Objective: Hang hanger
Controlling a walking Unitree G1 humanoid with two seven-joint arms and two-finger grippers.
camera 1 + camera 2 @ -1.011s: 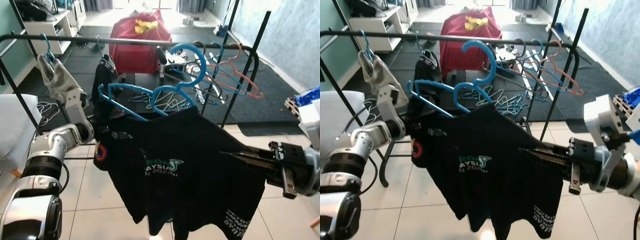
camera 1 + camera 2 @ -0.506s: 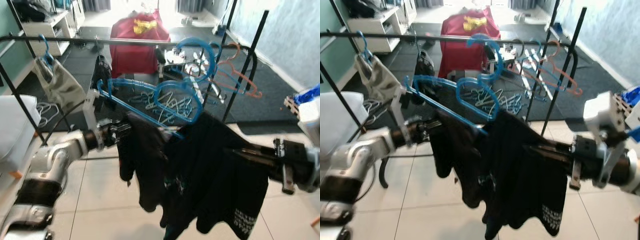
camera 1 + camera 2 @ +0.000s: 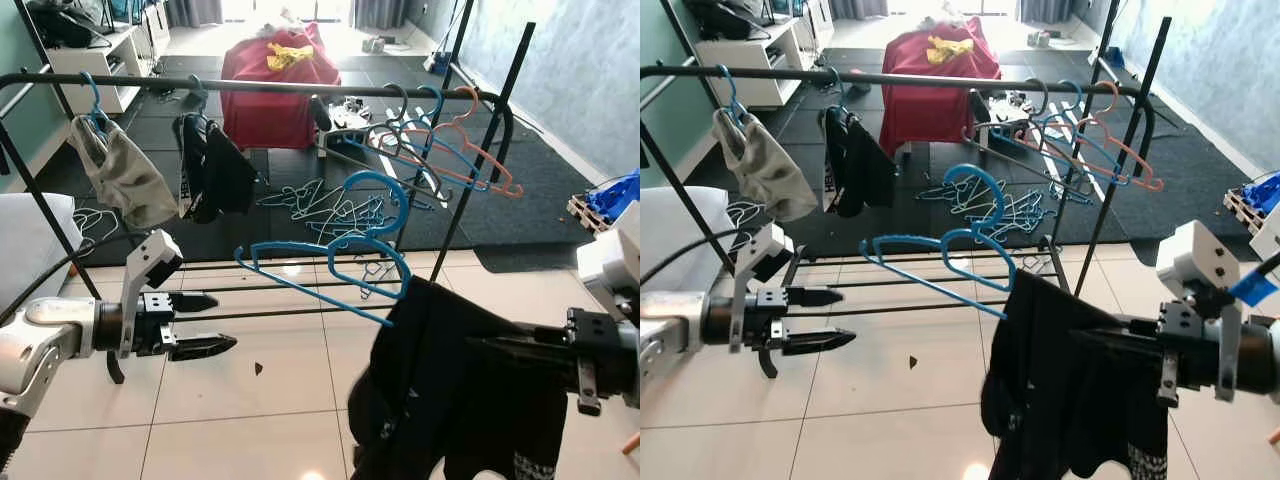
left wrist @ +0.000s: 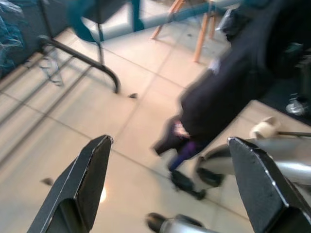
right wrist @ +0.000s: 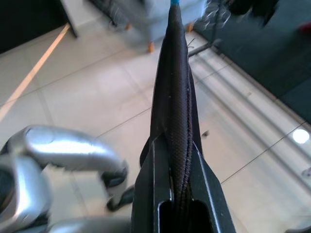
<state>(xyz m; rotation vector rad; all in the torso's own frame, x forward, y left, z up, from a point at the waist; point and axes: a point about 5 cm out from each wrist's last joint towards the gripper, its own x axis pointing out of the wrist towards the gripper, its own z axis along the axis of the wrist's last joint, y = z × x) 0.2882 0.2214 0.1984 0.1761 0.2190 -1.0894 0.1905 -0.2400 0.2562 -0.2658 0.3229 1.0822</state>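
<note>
Hanger (image 3: 335, 255) hangs low under the rail (image 3: 250, 87), half-sleeved in the black shirt (image 3: 450, 390) your right gripper (image 3: 1090, 335) pinches to bear it; left gripper (image 3: 200, 325) waits apart, empty.

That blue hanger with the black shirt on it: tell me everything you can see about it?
The blue hanger looks like plastic, with a curved hook on top. It tilts, one bare arm sticking out toward the open left gripper, which is apart from it. Its other end is buried in the bunched black shirt, which the right gripper pinches. It isn't on the rail.
</note>
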